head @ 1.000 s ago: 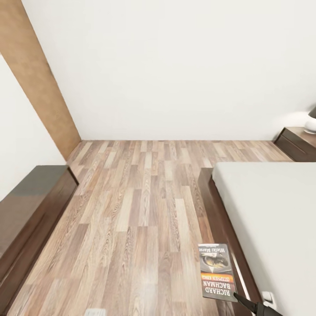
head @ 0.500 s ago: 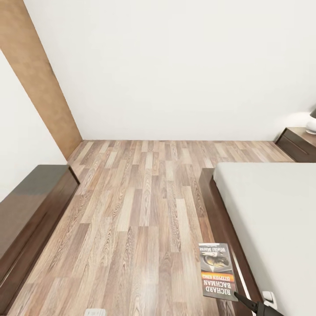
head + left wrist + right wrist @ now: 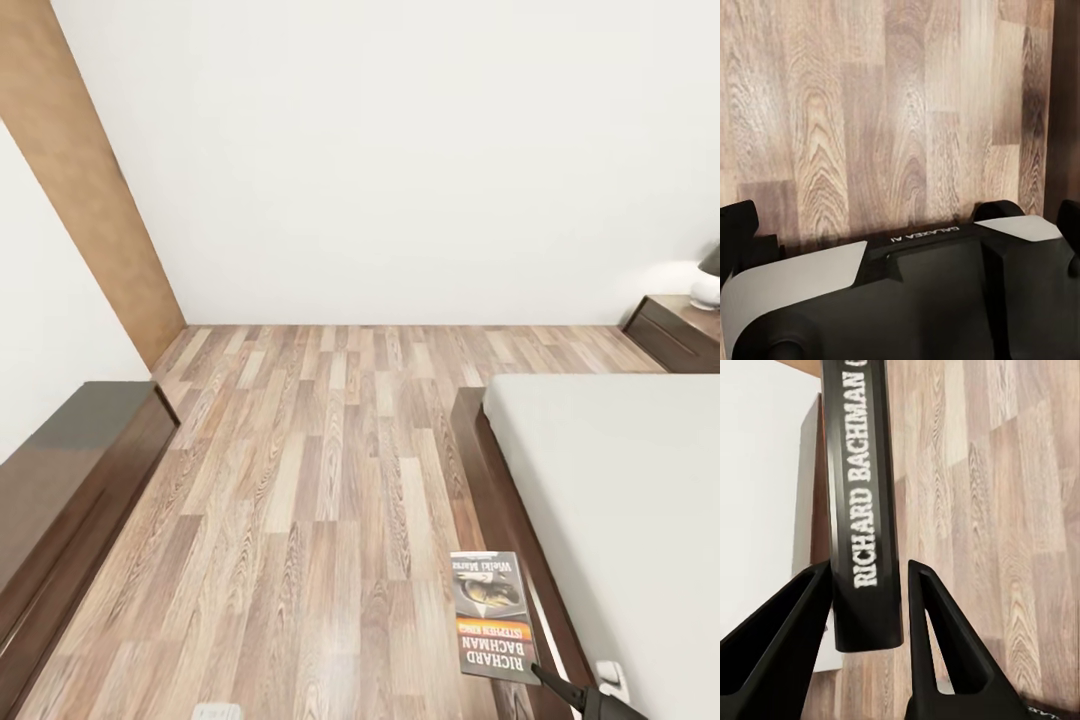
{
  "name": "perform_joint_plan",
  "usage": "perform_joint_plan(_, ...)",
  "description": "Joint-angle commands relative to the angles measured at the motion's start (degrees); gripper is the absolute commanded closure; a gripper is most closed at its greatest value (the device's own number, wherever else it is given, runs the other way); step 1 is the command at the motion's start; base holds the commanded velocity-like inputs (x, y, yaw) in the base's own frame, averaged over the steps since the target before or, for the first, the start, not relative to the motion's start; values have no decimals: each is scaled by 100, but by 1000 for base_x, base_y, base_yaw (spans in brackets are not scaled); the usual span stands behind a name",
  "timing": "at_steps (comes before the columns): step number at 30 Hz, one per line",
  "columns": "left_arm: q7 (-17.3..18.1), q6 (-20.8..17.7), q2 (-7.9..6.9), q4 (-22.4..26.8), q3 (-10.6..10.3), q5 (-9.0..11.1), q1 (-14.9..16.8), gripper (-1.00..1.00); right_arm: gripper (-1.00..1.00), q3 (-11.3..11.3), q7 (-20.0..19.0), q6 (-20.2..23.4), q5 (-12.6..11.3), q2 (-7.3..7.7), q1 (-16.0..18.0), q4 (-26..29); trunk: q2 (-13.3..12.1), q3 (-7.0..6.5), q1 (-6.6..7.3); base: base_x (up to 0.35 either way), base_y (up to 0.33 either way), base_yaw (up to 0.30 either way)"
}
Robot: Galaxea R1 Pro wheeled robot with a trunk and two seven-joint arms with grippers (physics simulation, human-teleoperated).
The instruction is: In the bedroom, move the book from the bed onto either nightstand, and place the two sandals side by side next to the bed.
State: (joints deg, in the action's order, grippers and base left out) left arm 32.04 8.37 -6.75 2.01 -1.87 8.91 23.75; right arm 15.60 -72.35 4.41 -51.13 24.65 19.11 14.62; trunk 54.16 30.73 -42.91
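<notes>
The right claw (image 3: 868,615) is clamping the book (image 3: 493,616) by its spine end, holding it out flat over the floor (image 3: 300,500), just beside the bed (image 3: 620,500). It looks thick and firm, so a grip near the spine should stop sagging. The left claw is open and empty.

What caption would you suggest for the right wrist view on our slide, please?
Right gripper holding the book by its spine edge, above the wooden floor beside the bed.
</notes>
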Motion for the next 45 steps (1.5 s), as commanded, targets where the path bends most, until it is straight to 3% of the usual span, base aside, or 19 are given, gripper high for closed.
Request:
perform_joint_plan(1, 21, 15, -1, -8, -24, 40, 3, -100, 100, 44, -7, -6, -57, 5, 4, -2, 4, -4, 0, 0, 0, -4)
perform_joint_plan(45, 21, 15, 1, -8, -27, 40, 3, -100, 100, 49, 54, -98, -55, 5, 4, -47, 4, -410, 0, 0, 0, -9)
